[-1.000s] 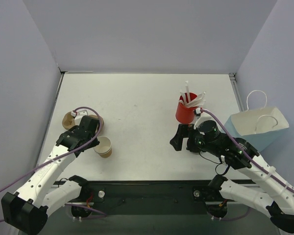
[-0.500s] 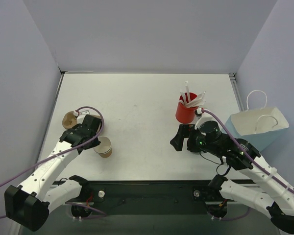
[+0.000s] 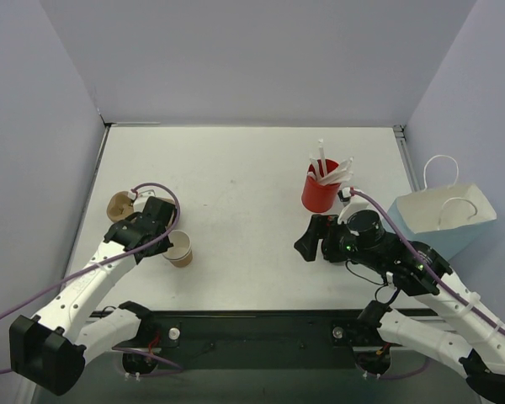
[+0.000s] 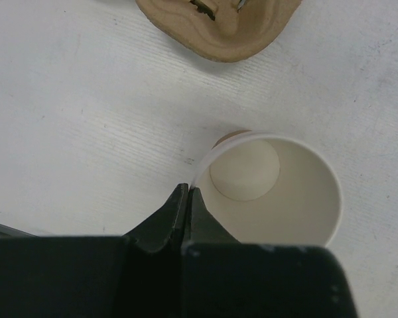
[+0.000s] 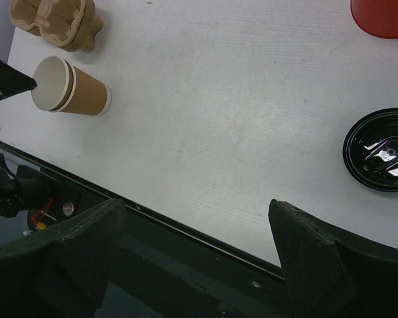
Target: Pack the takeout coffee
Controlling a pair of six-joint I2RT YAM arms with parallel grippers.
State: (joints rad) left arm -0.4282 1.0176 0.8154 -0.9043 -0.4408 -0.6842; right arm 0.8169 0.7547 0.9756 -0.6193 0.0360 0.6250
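Nothing is packed yet. At the near left, the lidless tan paper cup [image 4: 298, 205] is pinched at its rim by the fully closed left gripper [image 4: 188, 193], with that arm reached forward. The right gripper [image 5: 199, 265] is held wide open and empty over the black lid [image 5: 383, 150]. Farther right, the blue bag [image 3: 442, 220] is left waiting.

- The left wrist view's top edge cut off the moulded tan pulp cup carrier [image 4: 219, 30].
- The right wrist view's top edge cropped the red plastic cup [image 5: 385, 10].
- From above, we could not see the round black plastic lid [image 5: 383, 150] under the right arm [image 3: 404, 261].
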